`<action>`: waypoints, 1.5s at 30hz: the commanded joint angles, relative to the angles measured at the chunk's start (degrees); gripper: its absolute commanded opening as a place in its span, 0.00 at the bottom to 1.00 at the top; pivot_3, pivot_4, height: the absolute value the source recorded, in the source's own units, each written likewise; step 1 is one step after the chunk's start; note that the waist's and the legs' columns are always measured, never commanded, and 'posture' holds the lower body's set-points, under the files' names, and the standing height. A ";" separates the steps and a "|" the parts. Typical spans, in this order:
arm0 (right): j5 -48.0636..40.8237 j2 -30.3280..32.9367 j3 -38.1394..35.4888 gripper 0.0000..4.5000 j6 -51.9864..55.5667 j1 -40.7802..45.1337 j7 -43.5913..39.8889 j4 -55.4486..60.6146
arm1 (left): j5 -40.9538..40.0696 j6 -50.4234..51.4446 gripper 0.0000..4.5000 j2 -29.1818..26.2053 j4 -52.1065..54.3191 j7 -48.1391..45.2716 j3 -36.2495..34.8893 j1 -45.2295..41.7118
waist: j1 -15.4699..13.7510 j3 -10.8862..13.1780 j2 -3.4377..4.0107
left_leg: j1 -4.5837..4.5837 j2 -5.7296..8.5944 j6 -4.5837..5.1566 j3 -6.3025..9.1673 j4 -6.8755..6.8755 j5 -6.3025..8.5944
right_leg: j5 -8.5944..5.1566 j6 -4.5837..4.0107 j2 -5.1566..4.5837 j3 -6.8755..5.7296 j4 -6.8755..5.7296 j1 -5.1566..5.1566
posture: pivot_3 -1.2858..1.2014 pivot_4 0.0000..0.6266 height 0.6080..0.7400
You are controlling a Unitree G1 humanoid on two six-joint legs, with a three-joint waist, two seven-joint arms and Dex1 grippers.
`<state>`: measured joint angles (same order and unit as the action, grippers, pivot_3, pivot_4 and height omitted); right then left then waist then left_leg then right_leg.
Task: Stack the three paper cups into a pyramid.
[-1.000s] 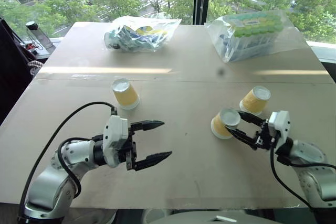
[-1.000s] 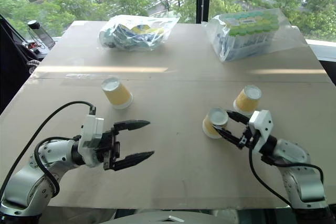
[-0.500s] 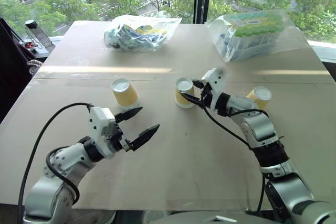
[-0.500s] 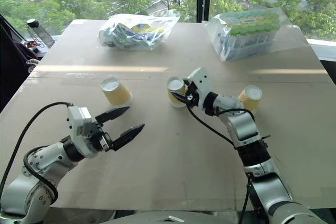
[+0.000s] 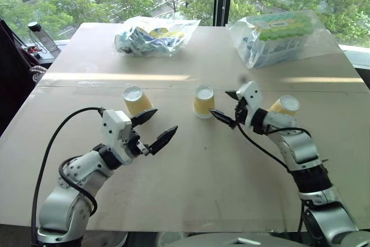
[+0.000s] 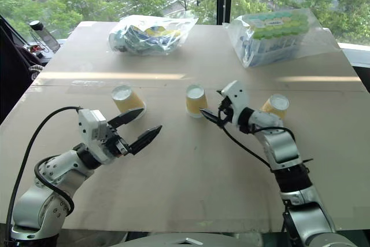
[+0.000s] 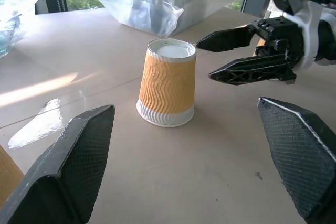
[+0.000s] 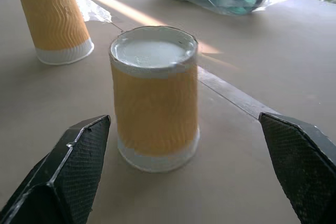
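Note:
Three paper cups stand upside down in a row across the table, white bases up: the left cup (image 5: 137,102), the middle cup (image 5: 203,101) and the right cup (image 5: 282,108). My right gripper (image 5: 220,104) is open just right of the middle cup, not touching it. In the right wrist view that middle cup (image 8: 155,98) stands free between the spread fingers, with the left cup (image 8: 55,19) behind it. My left gripper (image 5: 165,121) is open and empty, close in front and to the right of the left cup. The left wrist view shows the middle cup (image 7: 167,82) and the right gripper (image 7: 206,59) beside it.
Two clear plastic bags lie at the table's far side, one far left (image 5: 155,36) and one far right (image 5: 277,36). A dark-capped bottle (image 5: 41,37) stands beyond the table's left edge. Bare tabletop (image 5: 196,177) stretches in front of the cups.
My right gripper carried a cup from the front right to the middle, set it down upside down, opened and drew back a little. My left gripper moved forward toward the left cup.

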<state>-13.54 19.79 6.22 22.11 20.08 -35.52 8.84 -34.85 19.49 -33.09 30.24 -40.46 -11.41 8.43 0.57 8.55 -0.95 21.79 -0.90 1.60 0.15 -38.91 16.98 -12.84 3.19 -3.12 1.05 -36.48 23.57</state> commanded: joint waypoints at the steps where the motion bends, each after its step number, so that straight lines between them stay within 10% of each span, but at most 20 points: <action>1: 0.52 2.20 -5.45 0.99 -3.69 -3.96 2.82 10.95 | -1.66 0.98 1.00 -2.05 3.02 -4.23 3.00 -2.18 | 0.05 0.00 0.01 | 0.00 0.00 0.00 0.01 0.00 0.00 | 0.00 0.00 0.01 0.00 -0.02 0.00 | 0.52 0.24 1.00; 27: -0.29 -3.95 -19.08 0.99 4.92 -15.87 21.43 15.14 | -0.43 6.37 1.00 -4.19 -1.11 -10.14 12.18 -19.41 | 0.14 0.03 0.05 | -0.04 -0.01 0.00 0.00 0.00 -0.01 | -0.04 -0.03 0.14 0.13 -0.02 0.00 | 0.52 0.24 1.00; 34: -0.84 -3.91 -18.78 0.43 5.42 -15.61 21.70 15.54 | 0.52 5.61 1.00 -3.30 -0.85 -10.33 12.05 -18.31 | 0.16 0.04 0.05 | -0.04 -0.01 0.00 0.00 0.00 -0.01 | -0.04 -0.04 0.14 0.13 -0.02 0.00 | 0.52 0.24 1.00; 45: -1.98 -4.08 -10.58 0.43 7.89 -8.20 17.63 15.05 | 1.97 3.28 1.00 -0.72 -0.69 -5.00 7.75 -12.91 | 0.35 0.05 0.08 | -0.07 -0.05 0.00 0.00 0.00 -0.01 | -0.04 -0.04 0.16 0.14 -0.04 0.00 | 0.52 0.24 1.00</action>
<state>-14.72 15.70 -6.50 29.79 9.62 -16.58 22.49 -33.39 24.56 -34.68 28.55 -47.70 -0.94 -5.24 0.92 8.61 -0.88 21.73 -0.95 1.60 0.16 -38.91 16.97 -12.88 3.16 -2.96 1.19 -36.52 23.57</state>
